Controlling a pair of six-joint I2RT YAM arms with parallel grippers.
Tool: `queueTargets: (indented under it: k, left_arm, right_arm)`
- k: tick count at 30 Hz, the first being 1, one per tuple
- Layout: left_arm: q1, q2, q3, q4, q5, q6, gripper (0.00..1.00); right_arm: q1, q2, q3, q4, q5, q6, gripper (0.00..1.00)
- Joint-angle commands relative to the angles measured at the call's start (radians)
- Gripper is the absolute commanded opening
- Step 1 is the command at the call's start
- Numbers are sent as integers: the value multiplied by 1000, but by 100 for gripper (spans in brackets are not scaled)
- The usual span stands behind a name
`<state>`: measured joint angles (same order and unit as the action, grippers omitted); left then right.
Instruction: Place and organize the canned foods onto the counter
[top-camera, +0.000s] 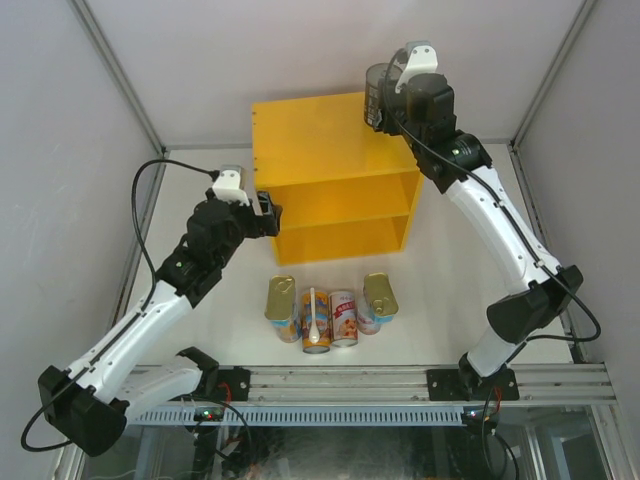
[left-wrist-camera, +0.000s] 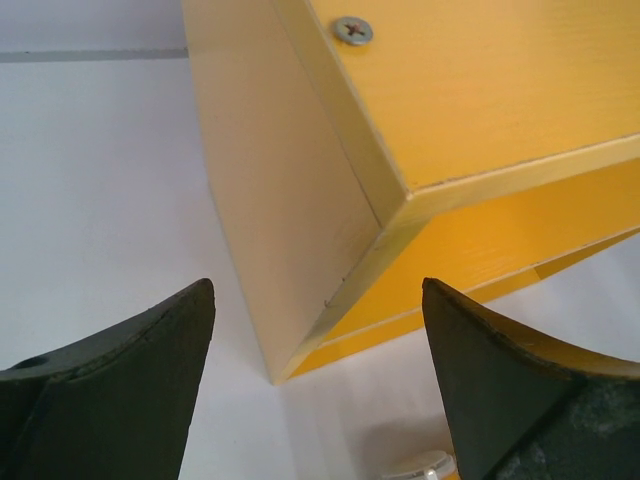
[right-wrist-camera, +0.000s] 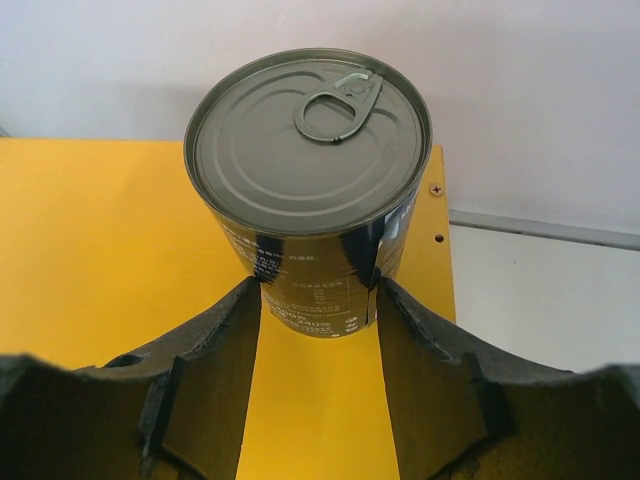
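Nearest the arm bases, just in front of the counter (top-camera: 300, 135), the waiting cans stand in a tight cluster on the table (top-camera: 440, 330); I count five. A flat gold-lidded teal tin (top-camera: 279, 298) sits at each end. Between them are an orange-blue can (top-camera: 322, 332) with a white spoon (top-camera: 313, 305) lying along its side, and white-red cans (top-camera: 343, 318) beside it. A little further in, the left gripper (left-wrist-camera: 318, 290) hangs at the counter's left front corner. Its fingers are spread wide with nothing between them but the view of that yellow edge. Furthest off, over the counter's flat top near its far right corner, the right gripper (right-wrist-camera: 317, 300) has its two fingers pinched on the dark grey can (right-wrist-camera: 310, 150). They grip low on the side wall, and the can is upright with its pull-tab lid facing up. From here I cannot tell whether its base is already touching the top or just above it. It looks like a rigid steel can, probably full and so fairly heavy for its size. Its glossy printed wall could slip under a light squeeze. I'd say a firm hold across the round body is right, never by the tab. The flat tins will likely want gripping across their narrow sides. The can with the spoon is best held below the lid.
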<state>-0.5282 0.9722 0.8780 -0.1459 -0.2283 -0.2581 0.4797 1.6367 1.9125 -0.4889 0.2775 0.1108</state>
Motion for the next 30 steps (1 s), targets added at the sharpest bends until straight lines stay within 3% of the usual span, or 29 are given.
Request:
queueTargets:
  k: [1,30]
  left_arm:
    - [27,-6,-25,55,41,20,88]
    - [118,-2,-34,75,84,11,87]
  right_arm:
    - [-16,36,70,31,-5,-7,49]
    - [-26,117,158,-1,4,-14,50]
